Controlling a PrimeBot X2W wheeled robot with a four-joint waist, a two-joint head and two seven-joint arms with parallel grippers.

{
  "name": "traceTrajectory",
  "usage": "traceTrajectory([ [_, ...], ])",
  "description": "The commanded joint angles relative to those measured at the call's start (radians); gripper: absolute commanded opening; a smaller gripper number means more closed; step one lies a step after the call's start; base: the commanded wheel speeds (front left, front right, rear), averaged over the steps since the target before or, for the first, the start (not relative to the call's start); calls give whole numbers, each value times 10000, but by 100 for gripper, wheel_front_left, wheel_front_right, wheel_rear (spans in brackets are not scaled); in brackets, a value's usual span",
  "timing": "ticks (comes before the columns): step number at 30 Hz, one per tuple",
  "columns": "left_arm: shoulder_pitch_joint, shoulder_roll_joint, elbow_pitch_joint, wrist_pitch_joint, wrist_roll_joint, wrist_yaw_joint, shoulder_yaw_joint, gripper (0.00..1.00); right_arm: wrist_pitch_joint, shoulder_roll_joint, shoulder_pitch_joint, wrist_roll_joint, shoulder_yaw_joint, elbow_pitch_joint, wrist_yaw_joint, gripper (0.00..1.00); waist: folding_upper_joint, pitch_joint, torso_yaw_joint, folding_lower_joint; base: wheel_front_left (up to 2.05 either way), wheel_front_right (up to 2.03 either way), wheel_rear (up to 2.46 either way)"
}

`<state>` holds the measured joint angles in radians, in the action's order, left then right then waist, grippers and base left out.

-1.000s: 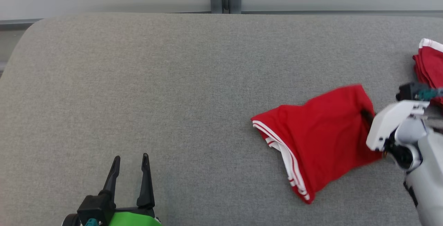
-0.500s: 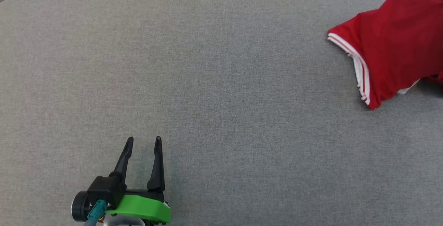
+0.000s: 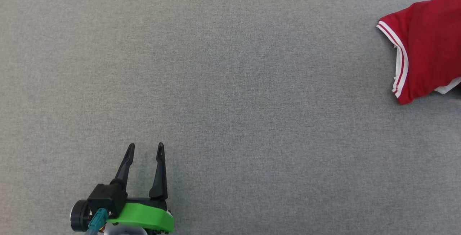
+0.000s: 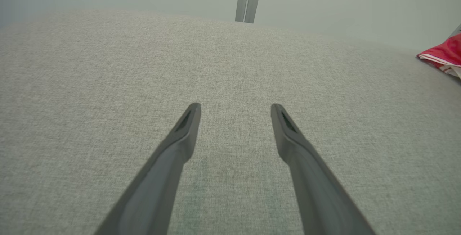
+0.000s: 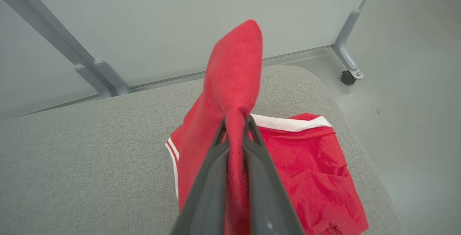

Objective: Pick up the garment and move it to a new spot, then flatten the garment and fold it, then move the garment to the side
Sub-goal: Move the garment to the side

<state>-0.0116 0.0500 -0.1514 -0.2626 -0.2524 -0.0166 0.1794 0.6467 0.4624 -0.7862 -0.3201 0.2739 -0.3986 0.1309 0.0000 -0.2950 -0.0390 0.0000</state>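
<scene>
Right gripper (image 5: 236, 120) has its two dark fingers squeezed together on a thin fold of the soft red garment with white stripes on its edge (image 5: 234, 66), and the fold sticks up past the tips. From the head view, the garment (image 3: 425, 55) is at the far right of the big grey cloth-covered table (image 3: 216, 84). At the near left the left gripper (image 3: 146, 148) waits with its fingers wide apart, holding nothing. The pinch is small, so the garment could slip out if the arm moves fast. More red cloth with a white band (image 5: 306, 156) lies under the right gripper, close to the table's right edge; it may be the same garment or another one, I cannot tell. It could get dragged along, or slide off onto the pale floor (image 5: 414, 120). No box or basket is here; the cloth rests right on the table top.
</scene>
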Motion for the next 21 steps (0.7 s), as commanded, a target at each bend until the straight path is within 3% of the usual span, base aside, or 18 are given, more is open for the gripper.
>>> traceTrajectory([
  [1, -62, 21, 20, -24, 79, -22, -50, 100, 44, -36, -169, 82, 72, 92, -4, 0, 0, 12, 26, 0, 0, 0, 0],
  [8, -20, 21, -74, -24, 202, -71, -89, 100, -46, -32, 102, 519, 713, -32, -4, 3, 0, 0, 77, 0, 0, 0, 0],
  [10, -12, 21, -145, -24, 191, -61, -76, 100, -239, 20, 211, 881, 1031, -173, -4, 56, 0, -47, 73, 0, 0, 0, 0],
  [11, -13, 21, -189, -24, 185, -58, -64, 100, -370, 59, 268, 1057, 1162, -246, -4, 100, 0, -64, 69, 0, 0, 0, 0],
  [17, -29, 21, -297, -24, 183, -31, -89, 100, -1495, -33, 184, 2145, 1585, -185, -2, 100, 0, -104, 114, 0, 0, 0, 0],
  [21, 105, 21, -225, -24, 92, 40, -164, 100, -2300, 61, 622, 2146, 1002, 110, -4, 100, 0, 109, 174, 0, 0, 0, 0],
])
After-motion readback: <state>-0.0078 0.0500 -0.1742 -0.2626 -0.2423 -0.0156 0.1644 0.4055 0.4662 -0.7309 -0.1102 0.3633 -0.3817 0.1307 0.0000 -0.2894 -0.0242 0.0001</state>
